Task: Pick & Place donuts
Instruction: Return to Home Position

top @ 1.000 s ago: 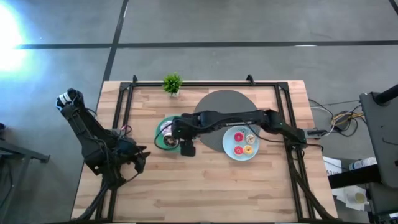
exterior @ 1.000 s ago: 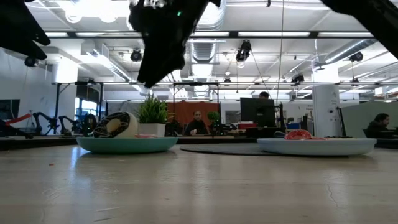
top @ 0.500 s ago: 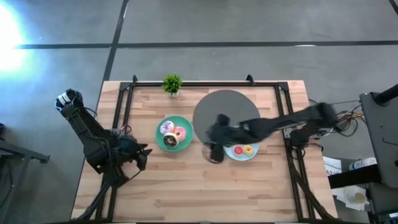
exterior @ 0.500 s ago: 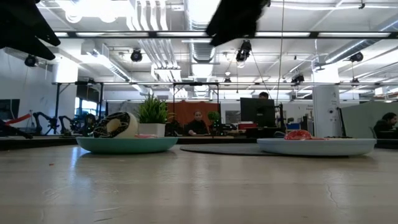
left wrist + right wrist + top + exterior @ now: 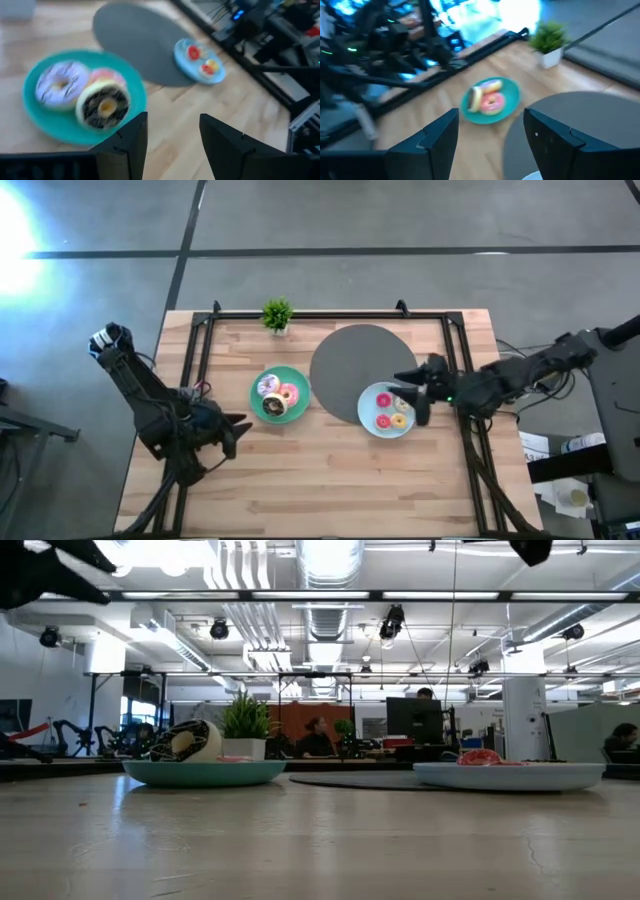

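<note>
Three larger donuts lie on the teal plate: lilac-white, pink and chocolate brown. In the left wrist view they show as lilac-white, pink and chocolate. Several tiny red, orange and cream donuts lie on the pale blue plate. My right gripper hovers open above that plate's right rim, its gap empty in its wrist view. My left gripper waits open left of the teal plate, also empty.
A big grey disc lies between the plates, toward the far edge. A small potted plant stands at the far edge. Black frame rails run along the table's sides. Bare wood stretches along the near edge.
My right gripper has pulled back from above the teal plate toward the table's right edge, passing over the grey disc's near side, and now hangs over the pale blue plate's right rim. The three donuts on the teal plate are uncovered.
</note>
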